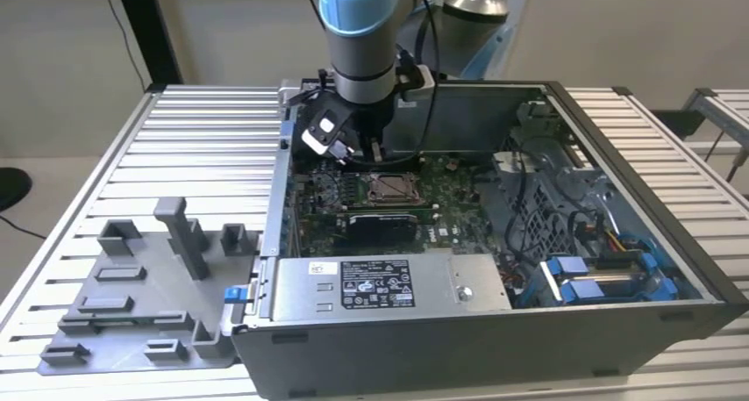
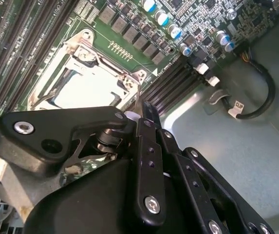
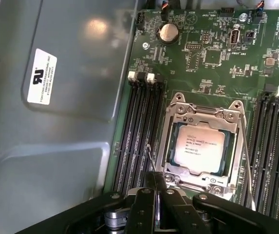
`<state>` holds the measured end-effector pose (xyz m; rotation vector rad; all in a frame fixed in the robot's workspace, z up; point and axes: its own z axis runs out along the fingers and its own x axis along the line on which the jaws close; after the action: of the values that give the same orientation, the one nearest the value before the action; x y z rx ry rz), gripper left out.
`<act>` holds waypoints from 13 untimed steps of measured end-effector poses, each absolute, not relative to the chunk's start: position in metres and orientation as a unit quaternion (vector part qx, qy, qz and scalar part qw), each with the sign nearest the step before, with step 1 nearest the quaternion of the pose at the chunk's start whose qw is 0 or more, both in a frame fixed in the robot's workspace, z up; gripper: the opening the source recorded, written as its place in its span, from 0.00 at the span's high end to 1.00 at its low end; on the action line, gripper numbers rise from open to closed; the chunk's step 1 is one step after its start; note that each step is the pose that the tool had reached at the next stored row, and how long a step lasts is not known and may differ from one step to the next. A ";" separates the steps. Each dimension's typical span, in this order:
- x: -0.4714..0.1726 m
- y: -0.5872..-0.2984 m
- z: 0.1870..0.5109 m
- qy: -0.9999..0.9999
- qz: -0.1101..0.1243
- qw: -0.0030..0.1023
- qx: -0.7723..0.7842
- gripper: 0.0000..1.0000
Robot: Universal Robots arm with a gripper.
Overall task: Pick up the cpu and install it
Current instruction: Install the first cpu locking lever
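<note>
One printed cpu [image 3: 199, 147] in socket [image 3: 203, 113]

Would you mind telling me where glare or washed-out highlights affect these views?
In the first wrist view, a bright reflection sits on the grey case wall; in the second wrist view, the cpu is washed out white; the exterior view looks evenly lit.
</note>
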<state>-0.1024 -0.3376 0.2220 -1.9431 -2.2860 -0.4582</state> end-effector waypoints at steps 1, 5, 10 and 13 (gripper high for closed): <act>-0.102 -0.337 0.221 -0.752 -0.151 0.054 -0.639 1.00; -0.102 -0.336 0.219 -0.752 -0.153 0.055 -0.639 1.00; -0.102 -0.335 0.219 -0.752 -0.154 0.056 -0.639 1.00; -0.102 -0.335 0.219 -0.752 -0.154 0.056 -0.639 1.00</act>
<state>-0.1022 -0.3346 0.2187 -1.9391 -2.2808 -0.4686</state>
